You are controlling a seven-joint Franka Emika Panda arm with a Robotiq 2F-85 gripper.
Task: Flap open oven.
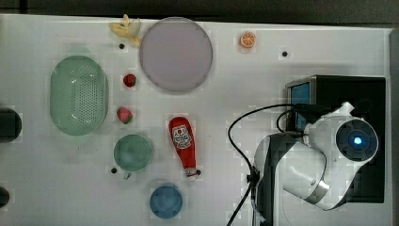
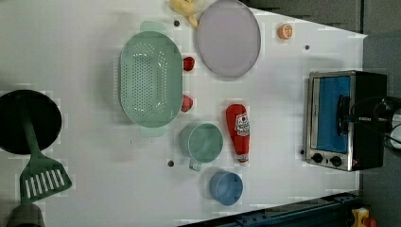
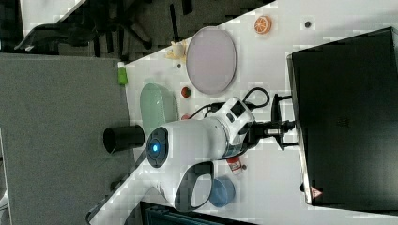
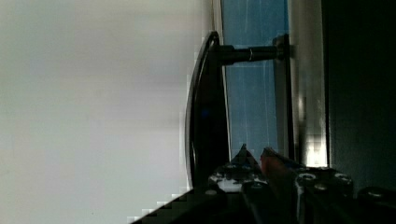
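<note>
So the arm is parked right at the oven (image 2: 344, 120), which sits at the worktop's (image 2: 94, 156) edge with its bluish glass door facing the clutter. The end effector (image 2: 341, 109) is up against the door handle (image 4: 205, 107). From the wrist view the handle bar runs right past the fingers (image 4: 243, 161), and they look pinched in narrow. I'd call it tucked in behind the handle, though the contact itself is half hidden, so take that with a grain of salt. The door looks flush with the silver frame, so nothing's opened yet.

If I were steering this: don't yank straight out. The door looks like it hinges along one edge, so the pull should follow an arc, away from the glass first and then swinging round with the handle. Keep the wrist rotating with the bar so the fingers don't lever off it.

The ketchup bottle (image 2: 239, 132), green mug (image 2: 202, 142) and blue cup (image 2: 226, 187) are all well out in front of the end effector, so the flap should have room. I'd mostly worry about the whole oven sliding if the pull is too quick.
</note>
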